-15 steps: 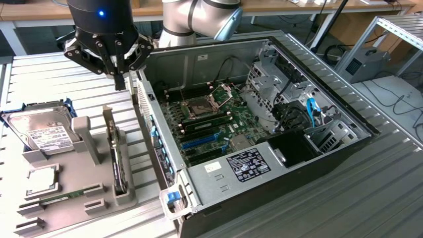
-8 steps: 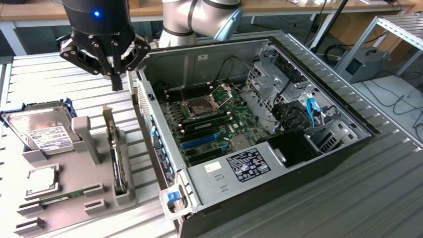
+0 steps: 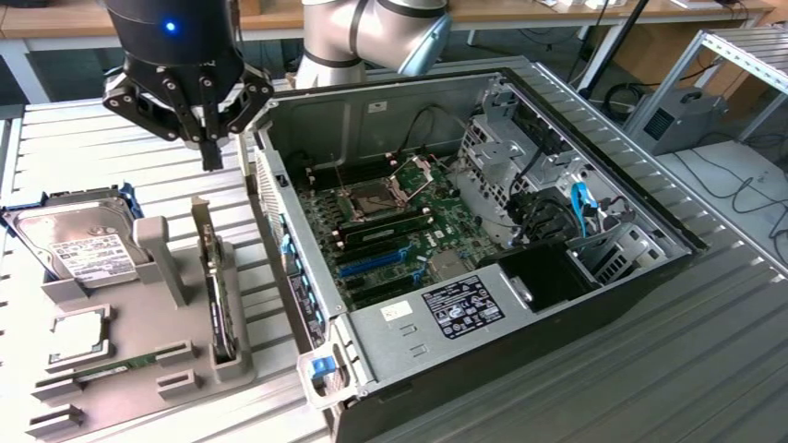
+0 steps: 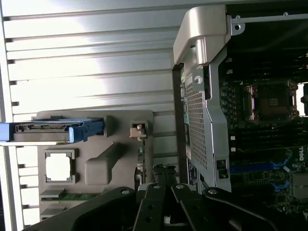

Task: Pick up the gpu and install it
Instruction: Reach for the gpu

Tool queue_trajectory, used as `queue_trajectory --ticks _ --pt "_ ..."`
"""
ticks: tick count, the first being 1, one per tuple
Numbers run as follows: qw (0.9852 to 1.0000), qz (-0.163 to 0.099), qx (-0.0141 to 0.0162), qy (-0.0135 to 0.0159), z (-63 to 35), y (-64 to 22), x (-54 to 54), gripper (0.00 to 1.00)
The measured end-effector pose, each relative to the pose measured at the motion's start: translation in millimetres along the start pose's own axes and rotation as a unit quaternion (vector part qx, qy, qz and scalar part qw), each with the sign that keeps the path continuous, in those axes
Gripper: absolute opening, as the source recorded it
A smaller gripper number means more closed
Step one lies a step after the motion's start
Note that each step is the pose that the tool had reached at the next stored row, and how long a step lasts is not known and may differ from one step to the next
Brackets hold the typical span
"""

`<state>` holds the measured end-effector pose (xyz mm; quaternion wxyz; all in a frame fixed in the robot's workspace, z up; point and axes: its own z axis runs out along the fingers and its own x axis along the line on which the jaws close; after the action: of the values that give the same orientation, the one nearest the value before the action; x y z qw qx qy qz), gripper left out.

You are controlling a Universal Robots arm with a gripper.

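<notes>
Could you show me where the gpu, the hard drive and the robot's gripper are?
gpu (image 3: 218, 309), exterior view, on its dark card body.
hard drive (image 3: 84, 251), exterior view, on its white label.
gripper (image 3: 212, 161), exterior view, between its shut fingertips.

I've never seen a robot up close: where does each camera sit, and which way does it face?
Exterior view: off the arm, up high, looking down at an angle on the open computer case and the grey tray where the gpu stands; the arm and its shut gripper show.
Wrist view: on the wrist, looking along the gripper down at the table, tray and case.
Shared: both see the tray, the hard drive, the motherboard and the gripper.
</notes>
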<state>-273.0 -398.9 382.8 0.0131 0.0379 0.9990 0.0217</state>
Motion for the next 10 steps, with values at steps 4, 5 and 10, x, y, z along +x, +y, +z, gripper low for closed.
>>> queue_trajectory --ticks 4,5,10 --pt "1.0 0.0 0.0 0.0 0.1 -0.3 3.1 0.11" --pt "1.0 0.0 0.0 0.0 0.1 -0.3 3.7 0.11" --pt "1.0 0.0 0.0 0.0 0.2 -0.6 7.5 0.11"
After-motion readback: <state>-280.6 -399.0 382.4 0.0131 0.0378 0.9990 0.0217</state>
